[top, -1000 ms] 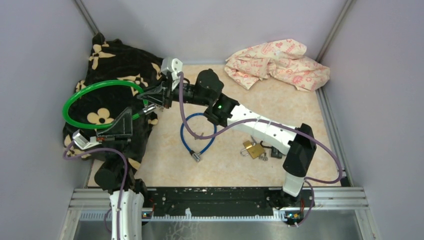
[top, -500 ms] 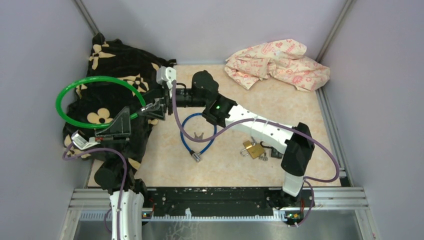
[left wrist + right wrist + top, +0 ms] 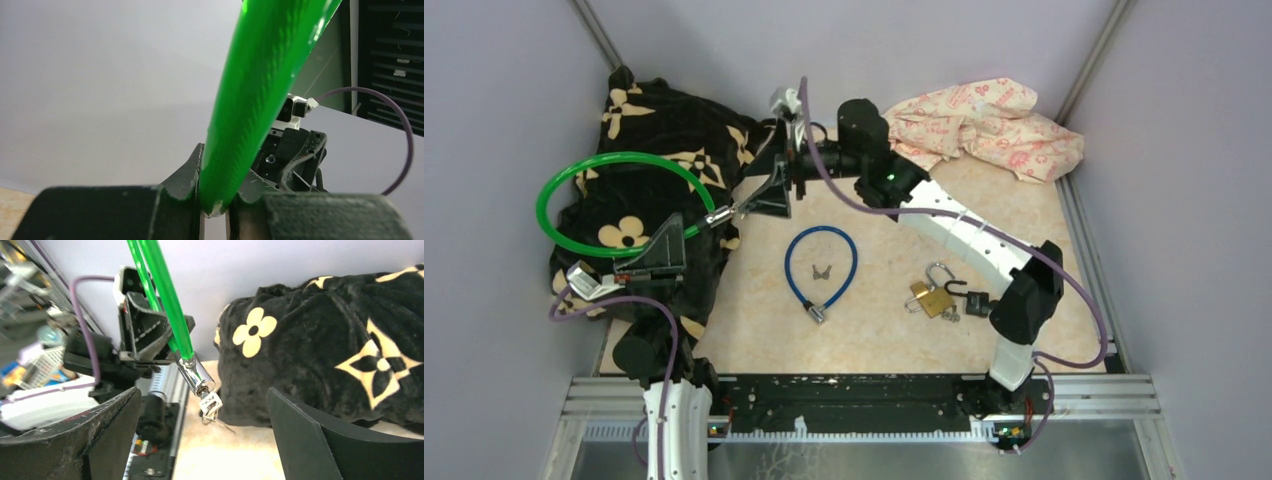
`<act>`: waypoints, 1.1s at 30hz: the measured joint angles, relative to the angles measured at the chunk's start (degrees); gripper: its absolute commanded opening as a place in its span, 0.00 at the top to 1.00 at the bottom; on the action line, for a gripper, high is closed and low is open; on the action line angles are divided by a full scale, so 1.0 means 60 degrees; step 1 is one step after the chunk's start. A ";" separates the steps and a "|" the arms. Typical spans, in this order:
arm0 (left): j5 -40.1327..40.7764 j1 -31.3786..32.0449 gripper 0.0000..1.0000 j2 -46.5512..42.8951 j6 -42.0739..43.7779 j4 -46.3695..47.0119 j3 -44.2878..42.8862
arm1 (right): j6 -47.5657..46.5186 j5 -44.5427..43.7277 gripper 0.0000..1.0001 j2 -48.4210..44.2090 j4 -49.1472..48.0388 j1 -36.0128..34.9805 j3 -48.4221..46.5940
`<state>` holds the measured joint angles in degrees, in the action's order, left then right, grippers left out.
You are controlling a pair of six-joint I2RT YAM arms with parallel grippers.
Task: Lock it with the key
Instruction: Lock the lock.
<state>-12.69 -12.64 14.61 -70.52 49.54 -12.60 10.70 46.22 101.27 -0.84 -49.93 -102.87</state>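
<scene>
Nearest, the left arm's fingers [image 3: 215, 200] are pressed onto the translucent green cable lock [image 3: 260, 90], pinching a strand of its loop and holding it up off the beige counter [image 3: 874, 335] on the left side. Toward the near middle of the counter lie a blue cable lock [image 3: 796, 262] with a small pair of keys [image 3: 822, 271] inside its loop, and to its right a brass padlock [image 3: 932, 298] and a small black padlock [image 3: 974, 298], all well apart from the work. Farther in, the green loop looks closed into its chrome cylinder head [image 3: 192, 371], which hangs in the air with a small silver key [image 3: 210, 405] seated in its end. The right arm's fingers [image 3: 202, 390] are spread wide on either side of that key and touch neither it nor the head. As a judgement, the key is in place and the cable joined, but the pictures do not show whether the key has been turned, so the locking twist may remain, and it would need a fresh pinch on the key. Room is tight on the left: the loop reaches close to the left wall, and the black plush blanket with cream flowers [image 3: 654, 130] bulks just beside and beyond the head. Bare counter lies to the right of the head, giving the right arm space to pull away. At the far right corner, a crumpled pink patterned cloth [image 3: 979, 120] sits against the far wall, clear of both arms.
</scene>
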 measured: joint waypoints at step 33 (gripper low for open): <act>-0.0080 0.0000 1.00 -0.0004 0.0149 0.0029 0.0000 | 0.4058 0.2601 1.00 0.2095 0.0597 0.0448 -0.1916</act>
<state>-13.17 -12.64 14.59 -69.63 49.71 -12.60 35.05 61.82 113.84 2.74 -47.24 -114.37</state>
